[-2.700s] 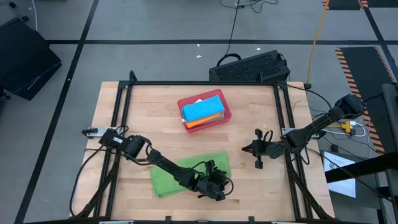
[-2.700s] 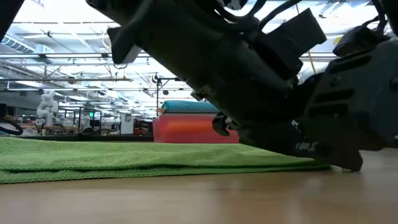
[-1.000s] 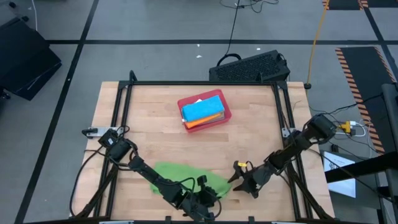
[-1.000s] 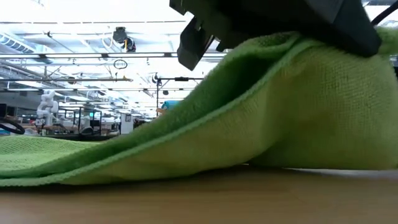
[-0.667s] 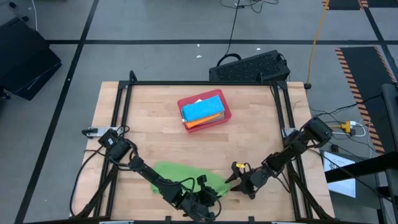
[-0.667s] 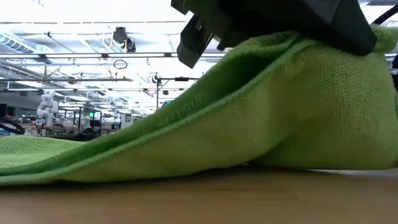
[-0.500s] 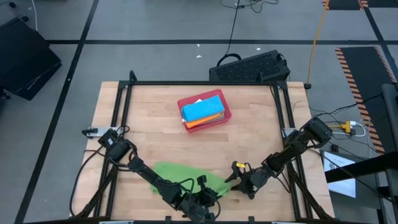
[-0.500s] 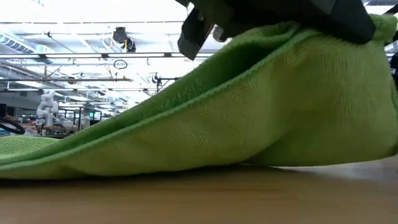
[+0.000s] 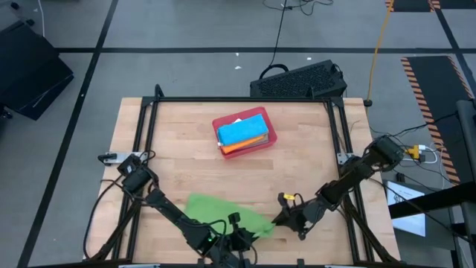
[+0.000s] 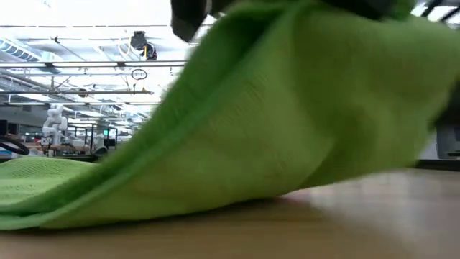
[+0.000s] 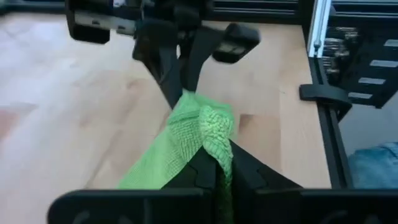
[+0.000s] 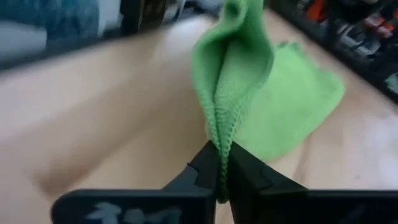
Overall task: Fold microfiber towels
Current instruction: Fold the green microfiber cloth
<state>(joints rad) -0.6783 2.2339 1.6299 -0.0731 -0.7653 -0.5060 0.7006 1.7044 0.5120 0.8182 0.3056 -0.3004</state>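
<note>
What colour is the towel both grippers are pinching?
Bright green towel, clearest in the right wrist view.

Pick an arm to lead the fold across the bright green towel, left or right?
Either, roughly; slight edge to the right. Both pincers are shut on the bright green towel: left pincer at the near edge, right pincer on its right corner, with bare table beyond.

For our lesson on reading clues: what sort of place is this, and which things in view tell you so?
Probably a large industrial robot lab or warehouse hall: a wooden workbench in a black metal frame, a marked concrete floor, and ceiling trusses over distant racks.
</note>
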